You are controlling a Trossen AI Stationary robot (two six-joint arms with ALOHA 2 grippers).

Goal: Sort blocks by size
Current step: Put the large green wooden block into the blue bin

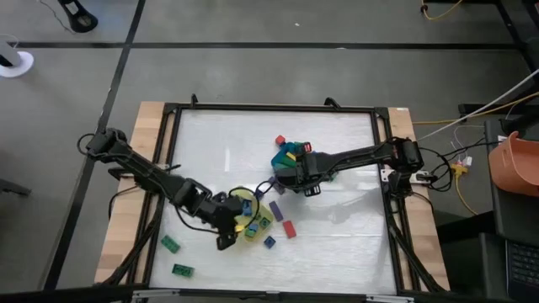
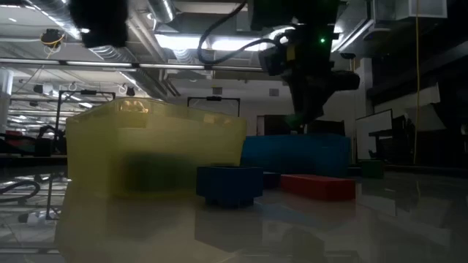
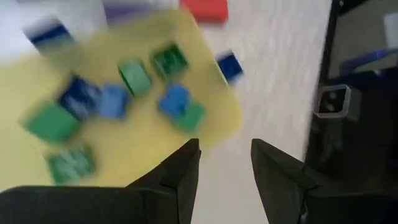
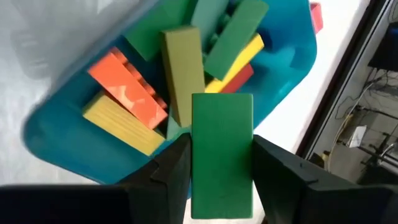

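Over the teal tray (image 4: 68, 149), near the table's (image 1: 337, 244) middle: right gripper (image 4: 221, 165) clamped on a long green bar (image 4: 221, 152). Bar sits lengthwise between the two dark fingers (image 4: 171, 168), both pressed to its long sides, jaws partway apart at the bar's width. Bar hangs just above the tray's contents.

Teal tray holds long pieces piled loosely: an orange bar (image 4: 127, 81), a yellow bar (image 4: 121, 124), an olive bar (image 4: 185, 68), another green bar (image 4: 236, 37) leaning across a second yellow one (image 4: 239, 56), a red piece partly hidden beneath. One red block (image 1: 280, 140) lies on the table just beyond the tray, toward the far edge.

Left gripper (image 3: 225, 163) hovers at the near edge of the yellow tray (image 3: 143, 130), toward the table's near-left part. Fingers partway apart, nothing between them, bare table showing in the gap.

Yellow tray holds short cubes: several green (image 3: 134, 76) and blue (image 3: 174, 98), scattered, some touching.

Loose on the table beside the yellow tray: a red bar (image 1: 289, 228), a small blue cube (image 1: 269, 241), a purple piece (image 1: 276, 210). Two green blocks (image 1: 171, 244) (image 1: 182, 270) lie apart near the near-left corner.

From table height: blue cube (image 2: 228, 184) in front of the yellow tray (image 2: 146, 146), red bar (image 2: 318, 186) to its side, teal tray (image 2: 296, 153) behind.
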